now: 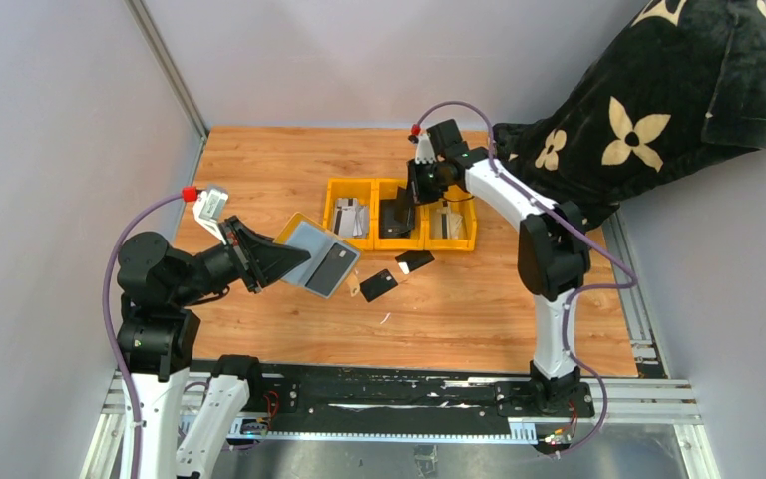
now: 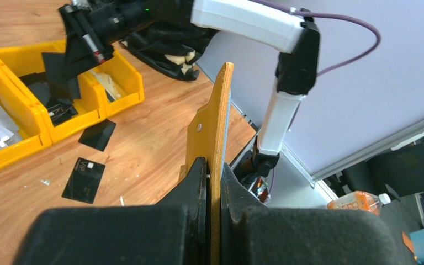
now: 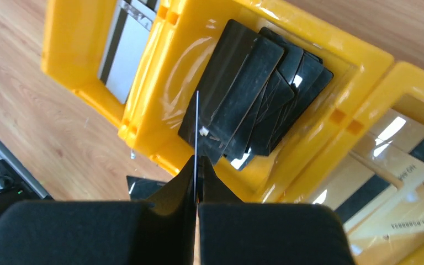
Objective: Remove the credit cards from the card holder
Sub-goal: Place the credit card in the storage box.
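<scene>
The mustard-yellow card holder (image 1: 311,251) hangs open above the table, grey-blue lining up, with a dark rectangle (image 1: 335,267) on its lower half. My left gripper (image 1: 297,255) is shut on its edge. In the left wrist view the card holder (image 2: 220,121) shows edge-on between the shut jaws (image 2: 214,172). Two black credit cards (image 1: 379,284) (image 1: 415,261) lie flat on the wood; they also show in the left wrist view (image 2: 84,179) (image 2: 97,134). My right gripper (image 1: 406,203) (image 3: 197,165) is shut on a thin black card (image 3: 197,124), edge-on over the middle bin.
Three yellow bins (image 1: 371,188) stand in a row at mid-table. The middle bin (image 3: 160,118) holds several black cards, the left one grey cards, the right one beige striped cards. A black flower-patterned cushion (image 1: 658,100) lies at the back right.
</scene>
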{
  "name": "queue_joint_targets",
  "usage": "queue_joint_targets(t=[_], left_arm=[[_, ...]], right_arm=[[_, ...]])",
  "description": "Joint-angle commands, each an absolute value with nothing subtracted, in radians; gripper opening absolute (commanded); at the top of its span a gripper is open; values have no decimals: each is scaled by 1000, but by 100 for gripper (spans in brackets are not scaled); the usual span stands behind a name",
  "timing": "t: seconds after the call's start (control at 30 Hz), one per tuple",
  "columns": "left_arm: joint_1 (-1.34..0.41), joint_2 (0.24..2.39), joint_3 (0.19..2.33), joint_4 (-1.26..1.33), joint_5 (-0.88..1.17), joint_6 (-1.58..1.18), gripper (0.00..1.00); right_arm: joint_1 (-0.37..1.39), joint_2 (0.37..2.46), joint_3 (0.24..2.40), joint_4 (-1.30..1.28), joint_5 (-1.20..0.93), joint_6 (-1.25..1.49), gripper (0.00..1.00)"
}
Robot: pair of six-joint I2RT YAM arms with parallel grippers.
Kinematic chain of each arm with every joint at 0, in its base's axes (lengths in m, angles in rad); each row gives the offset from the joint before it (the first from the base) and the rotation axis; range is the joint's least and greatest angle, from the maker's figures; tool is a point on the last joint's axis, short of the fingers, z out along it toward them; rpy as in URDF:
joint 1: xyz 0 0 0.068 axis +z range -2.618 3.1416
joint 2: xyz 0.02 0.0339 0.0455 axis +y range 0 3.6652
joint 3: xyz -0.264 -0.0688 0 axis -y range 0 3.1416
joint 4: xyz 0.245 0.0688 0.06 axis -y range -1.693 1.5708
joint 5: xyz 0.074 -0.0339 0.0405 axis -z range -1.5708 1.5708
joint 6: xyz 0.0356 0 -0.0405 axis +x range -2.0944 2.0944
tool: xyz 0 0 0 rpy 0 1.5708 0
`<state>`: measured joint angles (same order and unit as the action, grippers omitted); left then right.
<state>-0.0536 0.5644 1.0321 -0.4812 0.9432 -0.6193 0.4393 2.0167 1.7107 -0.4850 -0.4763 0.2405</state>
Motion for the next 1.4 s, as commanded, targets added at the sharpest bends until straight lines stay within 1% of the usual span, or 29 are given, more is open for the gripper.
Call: queue_joint_targets(t=[0.0,0.13,0.27,0.3,0.43,0.53,0.57,0.67,0.8,0.9,0.97,1.0,1.1,1.17,1.23,1.3,1.37], left_arm=[[-51,549,1061,-480,986,-611,0],[-51,543,1064,-487,1016,-600,0],[-51,533,1068,-495,1020,-589,0],[-51,531,1070,-501,1020,-583,0],[-51,528,1065,-500,1012,-581,0],[-51,522,1064,-483,1009,-590,0],[-51,520,1066,-480,1008,-594,0],[-51,517,1066,-480,1009,-598,0],[-51,517,1063,-482,1012,-600,0],[-51,518,1062,-483,1018,-598,0],[-51,518,1059,-484,1026,-596,0],[-51,518,1057,-486,1032,-594,0],[-51,524,1049,-506,1056,-572,0],[-51,528,1046,-538,1068,-537,0],[-51,531,1041,-562,1090,-502,0],[-51,531,1031,-570,1114,-486,0],[-51,528,1027,-588,1127,-460,0]], right_arm=[[480,2106,1809,-560,-411,205,0],[504,2185,1863,-559,-405,218,0],[528,2212,1882,-553,-369,228,1],[532,2210,1879,-550,-354,232,5],[542,2175,1852,-524,-285,248,32],[549,2119,1830,-510,-225,254,45],[553,2085,1822,-507,-204,255,51],[555,1987,1790,-479,-184,261,58],[565,1844,1759,-446,-210,252,74],[566,1741,1737,-439,-312,242,77],[565,1660,1703,-398,-476,249,78],[565,1634,1675,-355,-591,266,78],[570,1506,1543,-96,-931,421,79],[604,1440,1469,74,-1040,512,79],[673,1395,1460,60,-1071,477,80],[767,1383,1500,-57,-1083,388,80],[825,1391,1546,-143,-1111,335,80]])
